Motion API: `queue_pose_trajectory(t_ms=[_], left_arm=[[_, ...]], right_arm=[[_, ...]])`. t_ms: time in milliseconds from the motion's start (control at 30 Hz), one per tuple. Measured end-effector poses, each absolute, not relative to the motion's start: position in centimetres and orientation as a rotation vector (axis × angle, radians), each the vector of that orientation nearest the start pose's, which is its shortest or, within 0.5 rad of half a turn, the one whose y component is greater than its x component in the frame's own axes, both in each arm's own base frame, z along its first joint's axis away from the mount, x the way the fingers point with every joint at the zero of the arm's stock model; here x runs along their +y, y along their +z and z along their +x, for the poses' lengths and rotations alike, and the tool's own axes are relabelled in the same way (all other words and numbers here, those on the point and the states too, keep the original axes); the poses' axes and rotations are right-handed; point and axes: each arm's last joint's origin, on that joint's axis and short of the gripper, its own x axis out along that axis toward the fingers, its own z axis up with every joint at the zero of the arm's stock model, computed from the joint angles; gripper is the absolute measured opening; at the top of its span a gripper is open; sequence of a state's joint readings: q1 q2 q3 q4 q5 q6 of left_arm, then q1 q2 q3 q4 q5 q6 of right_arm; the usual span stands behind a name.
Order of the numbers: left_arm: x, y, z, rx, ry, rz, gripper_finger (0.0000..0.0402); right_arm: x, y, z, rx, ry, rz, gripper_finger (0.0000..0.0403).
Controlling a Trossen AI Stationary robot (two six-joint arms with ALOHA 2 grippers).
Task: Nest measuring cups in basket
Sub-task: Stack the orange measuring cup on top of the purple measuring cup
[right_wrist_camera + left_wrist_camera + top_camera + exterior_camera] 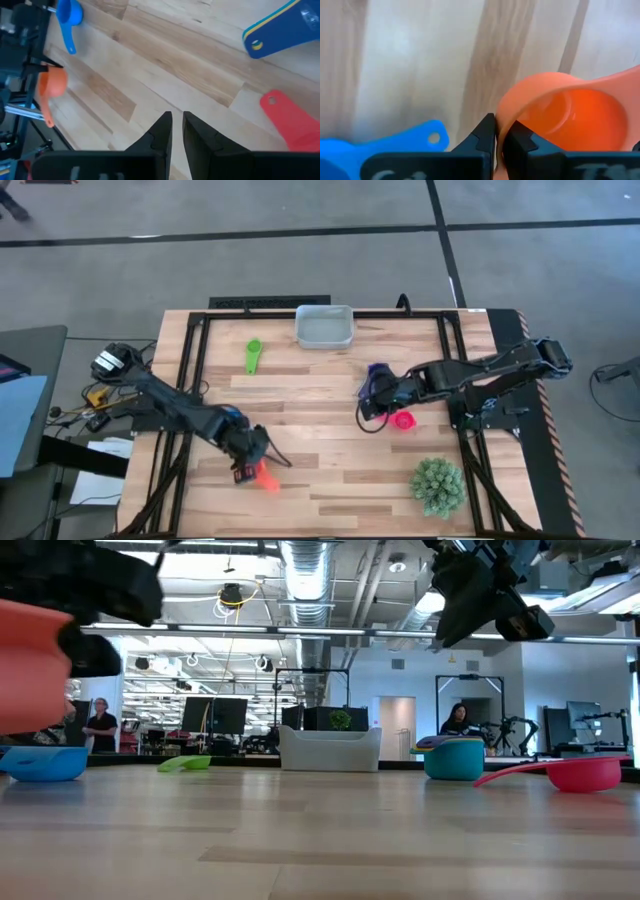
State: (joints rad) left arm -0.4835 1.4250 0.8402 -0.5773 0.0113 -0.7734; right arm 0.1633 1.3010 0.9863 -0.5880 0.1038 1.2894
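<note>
My left gripper [250,458] is near the table's front left, shut on the orange-red measuring cup [266,477] [570,115]. A blue cup [232,414] [45,762] lies just beyond it. The green cup [253,357] lies left of the pale basket [324,327] at the far edge. My right gripper [372,402] [177,127] hangs shut and holds nothing, above the table. It is beside a teal cup with yellow and purple ones stacked in it [453,756] [378,374]. The pink cup [403,420] [585,773] is also near. My left gripper pinches the orange-red cup's bowl wall at its rim [501,120]. One finger [520,140] is inside the bowl and the other [485,134] outside. The cup is lifted clear of the table [30,660].
A round spiky green plant [438,485] stands near the table's front right corner. Black frame rails [190,350] run along the table's left, right and far sides. Bare wood lies in the middle between the two arms. People stand in the room beyond.
</note>
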Motion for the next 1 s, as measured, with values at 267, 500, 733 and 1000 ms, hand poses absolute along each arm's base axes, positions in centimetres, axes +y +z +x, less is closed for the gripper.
queue_pose_trajectory(t_ms=[267,500,733,1000], left_arm=[[-9.1,19.8,24.9,1.138,0.01,-0.344,0.0011],[-7.4,18.3,27.0,1.118,-0.033,-0.286,0.0011],[-7.0,17.1,29.8,1.209,-0.07,-0.175,0.0011],[-6.5,17.0,32.9,1.26,-0.127,0.013,0.0011]], right_arm=[[4.2,26.6,26.0,0.755,-0.504,1.103,0.0068],[4.4,26.4,27.2,0.711,-0.451,1.092,0.0068],[5.1,25.4,28.7,0.7,-0.399,1.051,0.0068],[5.5,24.6,29.2,0.706,-0.408,1.018,0.0068]])
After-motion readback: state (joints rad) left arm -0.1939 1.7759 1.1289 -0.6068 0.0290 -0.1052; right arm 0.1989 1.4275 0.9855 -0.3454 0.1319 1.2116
